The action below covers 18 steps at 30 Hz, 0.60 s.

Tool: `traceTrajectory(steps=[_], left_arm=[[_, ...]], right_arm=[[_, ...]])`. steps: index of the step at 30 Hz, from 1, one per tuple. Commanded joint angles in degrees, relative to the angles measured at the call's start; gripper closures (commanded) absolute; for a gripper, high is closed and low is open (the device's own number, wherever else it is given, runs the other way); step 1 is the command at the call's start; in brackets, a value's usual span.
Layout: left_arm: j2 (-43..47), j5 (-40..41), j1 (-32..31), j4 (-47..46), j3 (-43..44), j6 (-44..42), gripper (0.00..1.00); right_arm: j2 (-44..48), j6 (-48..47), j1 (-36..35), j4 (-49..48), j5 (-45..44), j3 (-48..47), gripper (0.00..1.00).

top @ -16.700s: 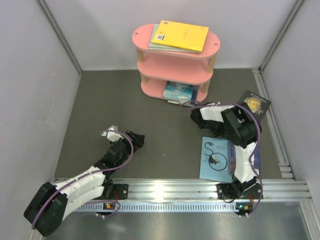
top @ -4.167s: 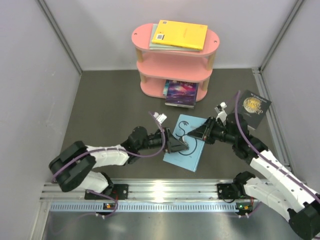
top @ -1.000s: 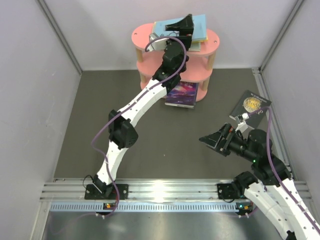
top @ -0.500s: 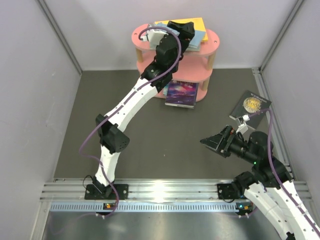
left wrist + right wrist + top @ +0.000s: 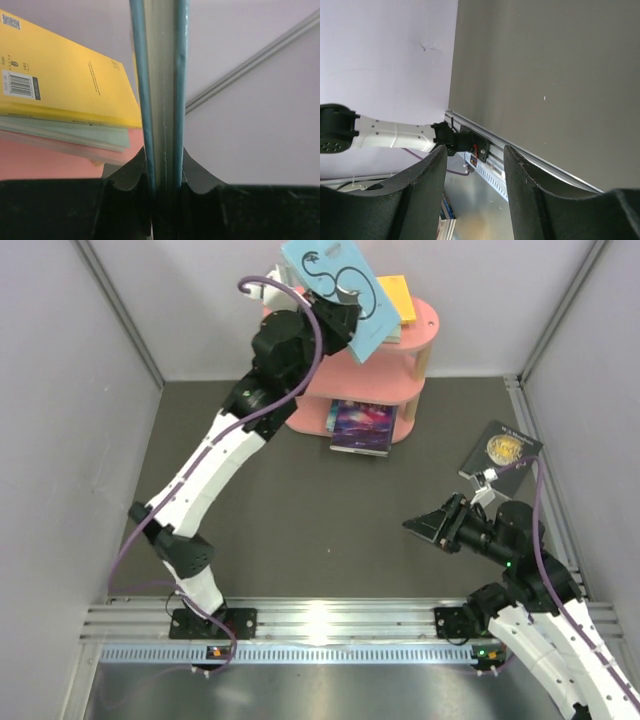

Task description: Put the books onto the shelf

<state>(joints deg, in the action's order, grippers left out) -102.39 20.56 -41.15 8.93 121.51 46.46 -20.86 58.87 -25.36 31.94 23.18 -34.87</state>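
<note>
Holding the light blue book [image 5: 335,280] aloft above the shelf [image 5: 425,325], the left gripper [image 5: 164,165] pinches the book's edge between both fingers. The yellow book [image 5: 60,85] and a pale green book [image 5: 75,135] beneath it lie on the top tier. A purple book [image 5: 362,425] sits in the bottom tier, protruding forward. The black book [image 5: 500,452] lies on the table [image 5: 250,500], not yet shelved. The right gripper [image 5: 475,150] is empty, fingers partly spread.
</note>
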Motion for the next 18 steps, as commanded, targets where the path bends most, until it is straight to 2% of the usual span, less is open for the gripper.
traceTrajectory(steps=[1, 4, 5, 7, 8, 10, 15, 18], left_arm=[[12.5, -9.6, 1.0, 2.1, 0.3, -7.8, 1.00], [21.9, -16.4, 2.7, 6.5, -9.0, -8.1, 1.00], [24.8, -20.3, 3.9, 5.7, -18.4, -7.5, 1.00], [34.2, -26.3, 5.2, -0.9, -29.8, -3.8, 1.00], [39.5, -31.9, 6.7, -3.4, -40.3, -2.2, 1.00], [43.9, -36.4, 7.6, -8.4, -53.0, 2.3, 1.00], [50.6, -46.7, 8.2, -16.0, -65.4, 8.9, 1.00], [51.8, -48.3, 8.1, -21.5, -71.1, 13.8, 1.00]], right_arm=[[-1.7, -2.9, 0.1, -1.9, -1.3, -2.1, 0.51], [-4.5, -3.8, 0.1, -2.4, -2.3, -3.3, 0.47], [-5.1, -4.0, 0.1, -3.4, -2.1, -3.2, 0.47], [-7.6, -4.0, 0.1, -7.0, -1.2, -3.2, 0.47], [-8.6, -4.0, 0.1, -8.7, 0.5, -3.2, 0.47], [-11.5, -3.9, 0.1, -15.6, 3.6, -3.0, 0.44], [-16.4, -1.1, 0.1, -31.5, 12.5, -2.1, 0.29], [-18.4, 4.5, 0.0, -46.3, 15.9, -0.4, 0.21]])
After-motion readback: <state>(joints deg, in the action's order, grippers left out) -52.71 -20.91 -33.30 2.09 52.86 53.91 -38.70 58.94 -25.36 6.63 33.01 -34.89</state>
